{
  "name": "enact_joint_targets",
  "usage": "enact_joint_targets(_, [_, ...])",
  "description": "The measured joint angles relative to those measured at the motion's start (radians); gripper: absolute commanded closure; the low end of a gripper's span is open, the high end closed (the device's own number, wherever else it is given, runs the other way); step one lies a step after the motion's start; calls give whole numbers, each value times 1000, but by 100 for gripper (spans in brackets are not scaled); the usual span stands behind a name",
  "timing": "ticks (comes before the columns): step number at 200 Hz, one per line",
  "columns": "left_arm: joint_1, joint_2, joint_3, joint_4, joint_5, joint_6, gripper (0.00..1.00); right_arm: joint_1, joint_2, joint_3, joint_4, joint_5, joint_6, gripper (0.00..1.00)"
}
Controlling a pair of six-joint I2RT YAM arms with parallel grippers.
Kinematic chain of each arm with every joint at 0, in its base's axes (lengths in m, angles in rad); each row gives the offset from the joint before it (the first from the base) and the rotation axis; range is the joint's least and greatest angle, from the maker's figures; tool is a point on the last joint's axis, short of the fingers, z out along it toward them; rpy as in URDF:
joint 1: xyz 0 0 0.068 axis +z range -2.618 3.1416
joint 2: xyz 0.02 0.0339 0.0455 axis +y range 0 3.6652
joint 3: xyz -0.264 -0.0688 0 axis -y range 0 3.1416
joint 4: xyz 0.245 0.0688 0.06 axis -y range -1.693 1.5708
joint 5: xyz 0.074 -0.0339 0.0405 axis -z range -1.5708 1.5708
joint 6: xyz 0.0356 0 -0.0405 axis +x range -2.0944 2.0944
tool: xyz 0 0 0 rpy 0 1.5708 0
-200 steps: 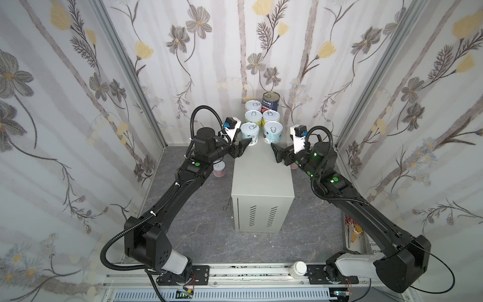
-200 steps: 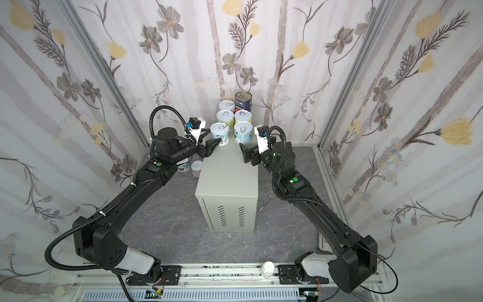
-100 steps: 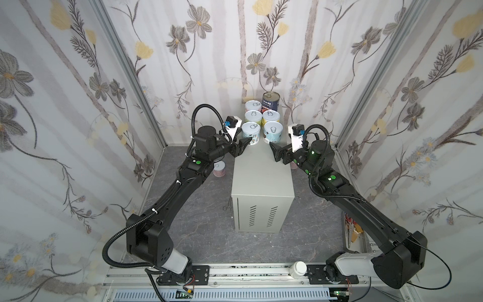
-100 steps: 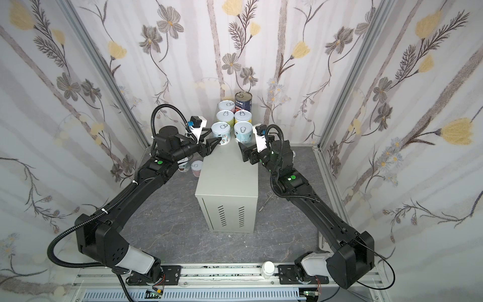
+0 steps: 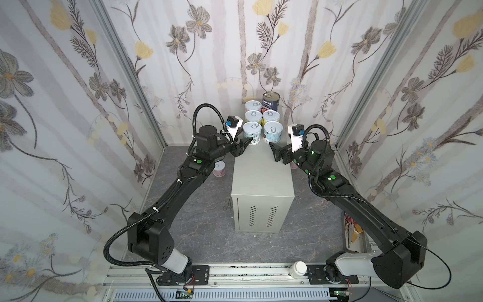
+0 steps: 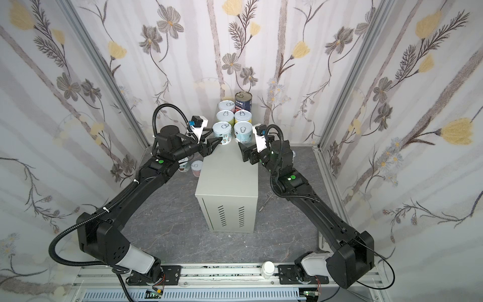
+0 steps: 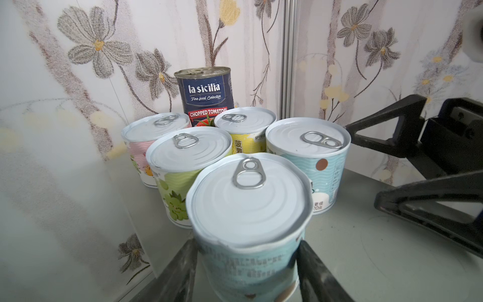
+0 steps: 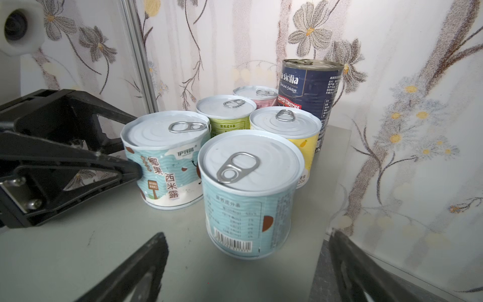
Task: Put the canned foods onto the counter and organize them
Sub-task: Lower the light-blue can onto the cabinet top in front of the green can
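left wrist view shows the left end effector [image 7: 247, 261] clamped on the dented blue can [image 7: 248, 198], one finger against each side of its label, the rim buckled. that can stands upright at the front of a cluster on the far end of the worktop [image 5: 261, 177], just beside the other blue can [image 8: 251, 188]. the right end effector [image 8: 245, 232] faces this second can with its fingers wide apart, one to each side and clear of the label. behind the two blue cans stand a yellow-green can [image 5: 253, 117] and a yellow can [image 5: 271, 117], and behind those a pink can [image 5: 253, 106] and the taller tomato can [image 5: 271, 100], all upright and close together in two columns. in both top views a second pink can [image 5: 219, 168] stands on the floor [image 5: 198, 235] beside the worktop, partly hidden by the left arm. a small white bottle [image 5: 298, 269] stands on the rail at the near edge.
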State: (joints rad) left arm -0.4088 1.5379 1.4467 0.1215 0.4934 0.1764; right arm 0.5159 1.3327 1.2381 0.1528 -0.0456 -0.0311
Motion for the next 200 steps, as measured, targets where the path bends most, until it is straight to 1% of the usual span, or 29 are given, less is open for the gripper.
enact_joint_targets(200, [-4, 23, 23, -12, 7, 0, 44, 0, 29, 9, 2, -8, -7, 10])
